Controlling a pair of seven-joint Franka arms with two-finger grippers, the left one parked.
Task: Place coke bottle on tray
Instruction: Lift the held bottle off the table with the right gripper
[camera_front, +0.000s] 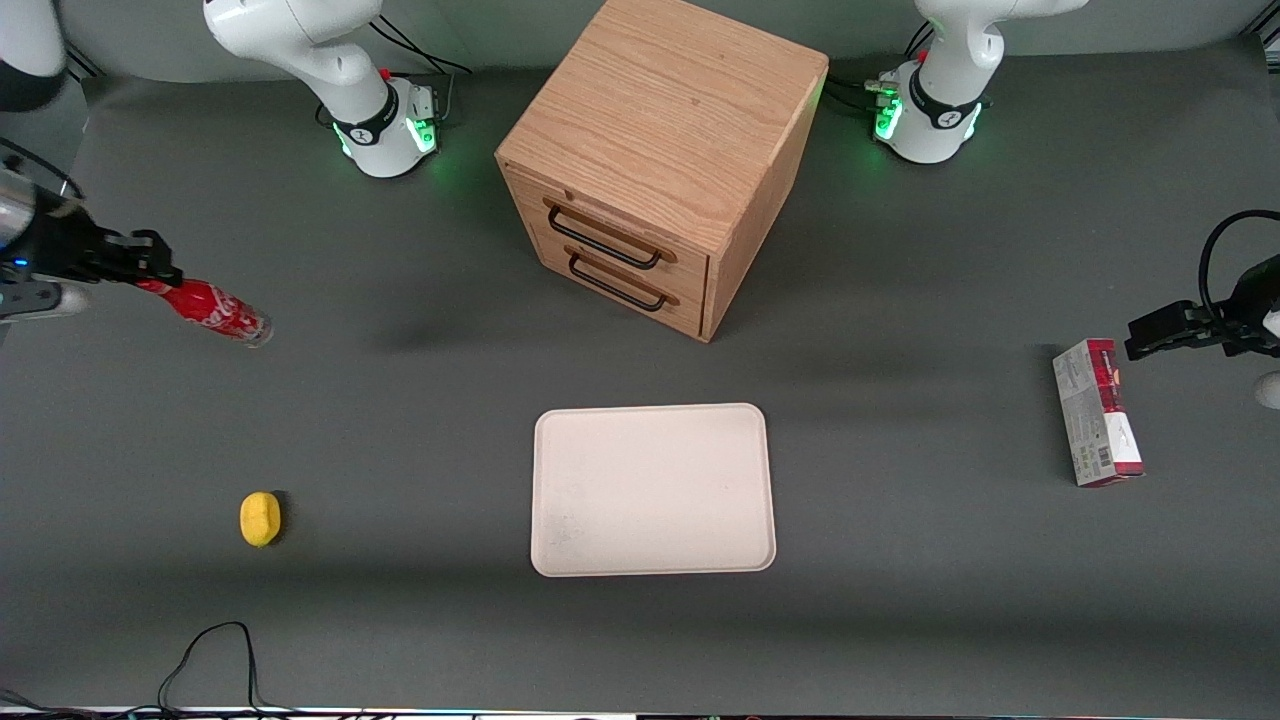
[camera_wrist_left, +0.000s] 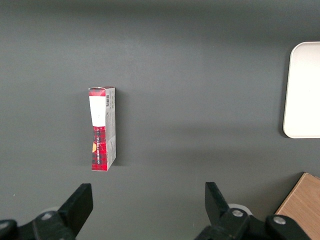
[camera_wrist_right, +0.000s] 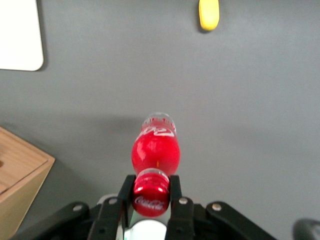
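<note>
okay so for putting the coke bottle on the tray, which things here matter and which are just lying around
Matter: coke bottle, held at its cap by the gripper toward the working arm's end; tray, nothing on it.
Lying about: wooden drawer cabinet, yellow lemon, red-and-white carton box.

A dark grey matte desk (camera_front: 900, 620) fills the scene — evenly lit, with soft shadows. A wooden two-drawer cabinet (camera_front: 660, 160) stands on it, turned at an angle, its black handles (camera_front: 605, 240) facing the front camera. A black cable (camera_front: 215, 650) loops at the desk's near edge.
</note>
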